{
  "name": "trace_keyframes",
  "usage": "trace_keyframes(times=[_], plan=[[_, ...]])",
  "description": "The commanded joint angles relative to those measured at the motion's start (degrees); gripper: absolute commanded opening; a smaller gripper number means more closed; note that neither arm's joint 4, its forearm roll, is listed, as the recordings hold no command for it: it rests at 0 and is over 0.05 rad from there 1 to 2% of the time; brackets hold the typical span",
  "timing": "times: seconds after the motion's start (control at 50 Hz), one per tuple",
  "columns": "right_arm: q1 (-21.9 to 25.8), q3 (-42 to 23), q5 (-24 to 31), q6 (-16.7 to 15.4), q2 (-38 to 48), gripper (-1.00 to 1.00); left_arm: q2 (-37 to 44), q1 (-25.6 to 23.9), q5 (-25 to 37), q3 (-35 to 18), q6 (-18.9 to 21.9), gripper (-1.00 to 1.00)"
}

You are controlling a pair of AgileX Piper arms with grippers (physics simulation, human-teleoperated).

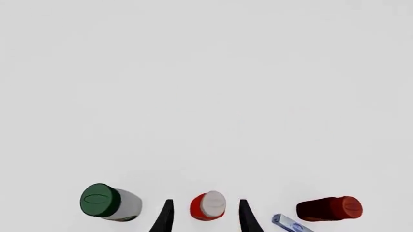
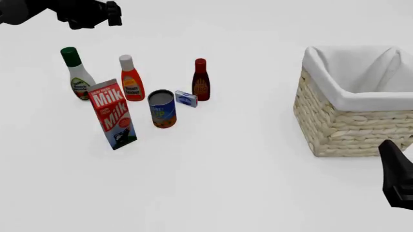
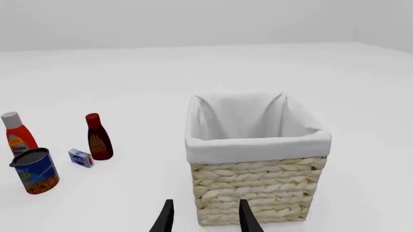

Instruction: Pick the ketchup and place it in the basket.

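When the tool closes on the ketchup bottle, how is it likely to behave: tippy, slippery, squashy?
The ketchup stands tall on a narrow base, so a sideways nudge would probably tip it. Its plastic body looks smooth, perhaps slippery, and may give slightly under pressure. Once fallen, its rounded shape would likely roll.

Bright, even, diffuse light, almost no cast shadows, white surfaces washed out, sharp renders, no blur

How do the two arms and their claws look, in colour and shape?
Both arms are black. The left arm is a chunky, blocky black body ending in a small ribbed part. The right arm is a dark, angular wedge. In the wrist views each claw, left claw and right claw, has two thin black fingers tapering to points. No cables or markings are visible.
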Motion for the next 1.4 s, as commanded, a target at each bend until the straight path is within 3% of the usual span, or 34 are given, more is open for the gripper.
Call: trace_keyframes(times=[0.02,0.62,1.4], plan=[[0.1,0.0,-0.8,-0.1,1.1,1.0,1.5,-0.4,-1.2,0.4,-0.5,1.0],[0.1,0.0,-1.8,0.2,2.2,1.0,3.1,-0.3,-5.4,5.0,1.6,1.0],[0.3,0.0,-1.9,1.1,2.5,1.0,6.4,-1.1,-5.3,3.5,2.1,1.0]])
